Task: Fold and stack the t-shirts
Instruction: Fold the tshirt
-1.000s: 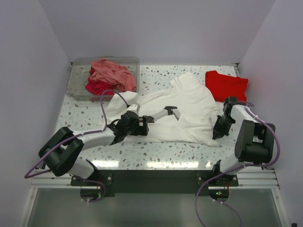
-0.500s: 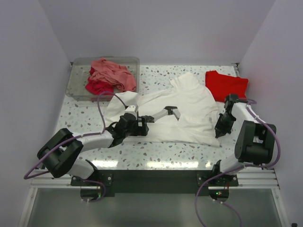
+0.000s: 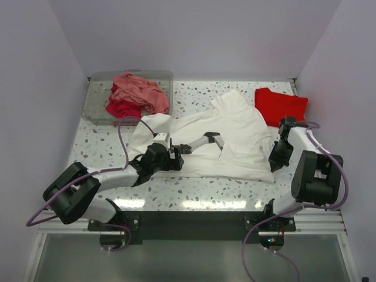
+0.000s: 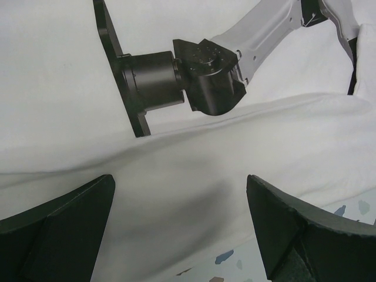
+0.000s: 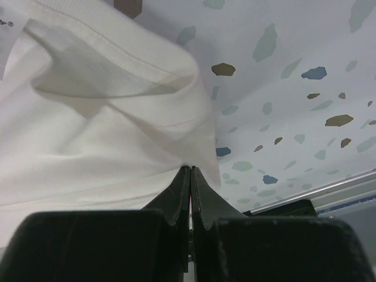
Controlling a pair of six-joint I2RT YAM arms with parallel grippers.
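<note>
Besides the large black-and-grey robot arm printed on the white t-shirt, the only print we find is a tiny dark mark on what looks like a white tag (image 5: 4,23) at the upper left corner of the right wrist view. It is cut off by the frame and too small to read. The white t-shirt (image 3: 232,138) lies spread and rumpled across the middle of the speckled surface (image 3: 194,188), its far right edge just beside the folded red t-shirt (image 3: 281,106) at the far right corner. At the far left, a clear bin (image 3: 94,108) holds a crumpled salmon-pink t-shirt (image 3: 138,91) with a crimson t-shirt (image 3: 120,108) bunched against its near side. The right arm (image 3: 305,147) rises from its base at the near right, bends at a raised elbow and doubles forward, with its wrist tipped down over the white t-shirt's near right corner. The right fingers (image 5: 179,188) are clenched tight together, their tips pinching the hem of the white t-shirt, which curls up in a loose loop just beyond them. The left arm (image 3: 111,173) stretches low from the near left corner, running diagonally toward the middle, with its wrist over the near left part of the white t-shirt. The left fingers (image 4: 59,229) are released and spread wide, one at each lower corner of the left wrist view, and the white cloth and its near hem lie under the gap between them.
</note>
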